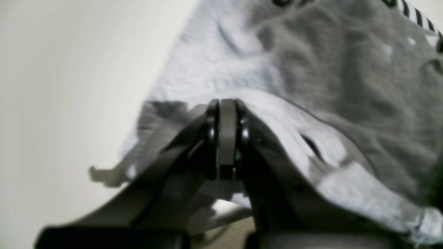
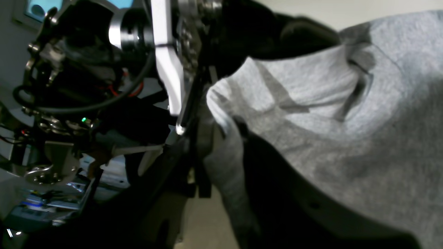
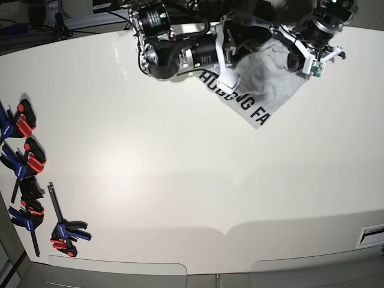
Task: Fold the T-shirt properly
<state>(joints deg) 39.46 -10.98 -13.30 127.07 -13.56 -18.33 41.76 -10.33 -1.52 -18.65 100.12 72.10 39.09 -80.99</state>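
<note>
The light grey T-shirt [image 3: 271, 90] lies bunched at the far right of the white table [image 3: 180, 180], its black lettering facing up along its near edge. In the base view my right gripper [image 3: 231, 81] sits over the shirt's left edge. The right wrist view shows this gripper [image 2: 221, 135] with its jaws nearly shut and a fold of the T-shirt [image 2: 346, 121] lying between them. My left gripper [image 3: 298, 60] is at the shirt's far right corner. In the left wrist view it [image 1: 227, 103] is shut, with the T-shirt [image 1: 346, 69] draping from its tip over the right finger.
Several red, blue and black clamps [image 3: 24, 162] lie along the table's left edge. Cables and equipment stand behind the far edge. The table's front edge [image 3: 228, 231] runs across the bottom of the base view.
</note>
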